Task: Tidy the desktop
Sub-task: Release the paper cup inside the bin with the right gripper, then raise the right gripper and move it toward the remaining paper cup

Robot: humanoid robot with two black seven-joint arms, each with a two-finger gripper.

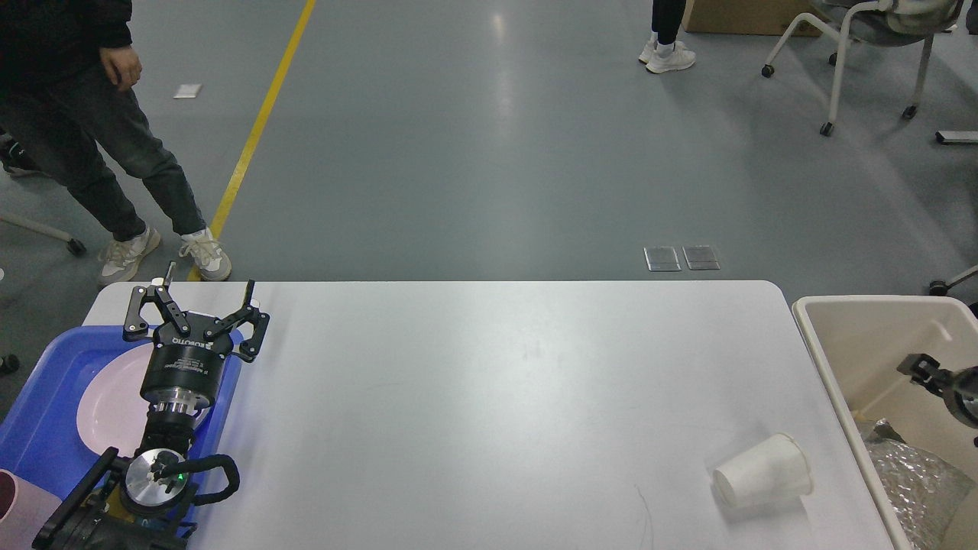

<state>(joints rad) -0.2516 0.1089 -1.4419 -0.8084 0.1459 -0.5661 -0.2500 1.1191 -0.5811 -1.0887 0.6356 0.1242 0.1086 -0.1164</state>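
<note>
Head view
Desktop: the white desktop [474, 397] fills the lower middle of the view; every place below is given relative to it.
Blue tray: a blue tray [46, 382] lies on the desktop's left end, running off the left edge of the view.
In the tray: a pale pink plate [107, 405] lies flat; a pink cup [19, 508] sits at the near left corner, cut off by the view's edge.
Left gripper: the left gripper [208, 292] stands above the tray's far right side, near the desktop's far left corner, fingers spread wide, holding nothing.
Paper cup: a white paper cup [762, 481] lies on its side on the desktop's near right part, mouth towards the right.
Beige bin: a beige bin [833, 359] stands just beside the desktop's right edge.
In the bin: crumpled silvery foil [913, 489] in the near part.
Right gripper: the right gripper [921, 368] is above the bin, mostly out of view; I cannot tell how its fingers stand.
</note>
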